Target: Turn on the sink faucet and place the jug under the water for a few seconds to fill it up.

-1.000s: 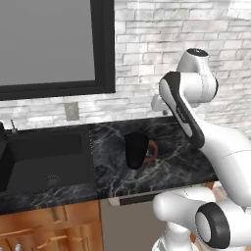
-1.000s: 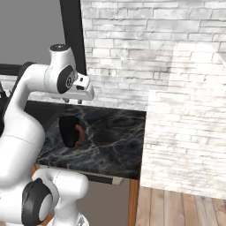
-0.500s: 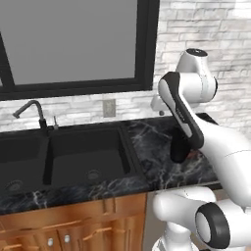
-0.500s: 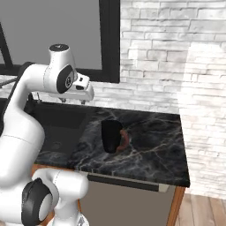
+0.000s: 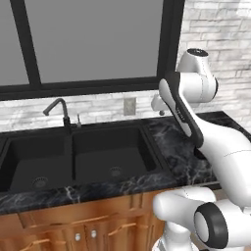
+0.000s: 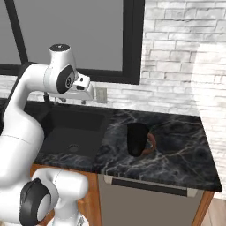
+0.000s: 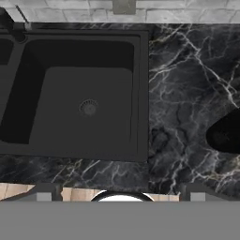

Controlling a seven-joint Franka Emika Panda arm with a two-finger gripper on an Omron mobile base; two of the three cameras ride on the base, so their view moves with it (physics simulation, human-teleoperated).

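Observation:
The black double-basin sink (image 5: 112,131) lies in the counter, and the dark gooseneck faucet (image 5: 57,109) stands behind its divider with a small lever (image 5: 78,120) beside it. No water is in view. To the right of the sink, the black jug (image 6: 137,138) stands upright on the marble counter, its reddish-brown handle (image 6: 151,144) turned right. My gripper (image 6: 88,94) hangs open and empty high over the counter by the sink's right basin (image 7: 89,108), left of the jug and well apart from it. In the hand view the jug (image 7: 228,134) sits at the right edge.
A dark marble counter (image 6: 176,150) runs right to a white brick wall end. A wall outlet (image 5: 129,105) and a large dark window (image 5: 93,39) sit behind the sink. Wooden cabinet fronts (image 5: 98,225) are below.
The base has driven, so both base views shifted and the sink and faucet have come into the left base view. The jug stays put on the counter. The arm's pose is unchanged.

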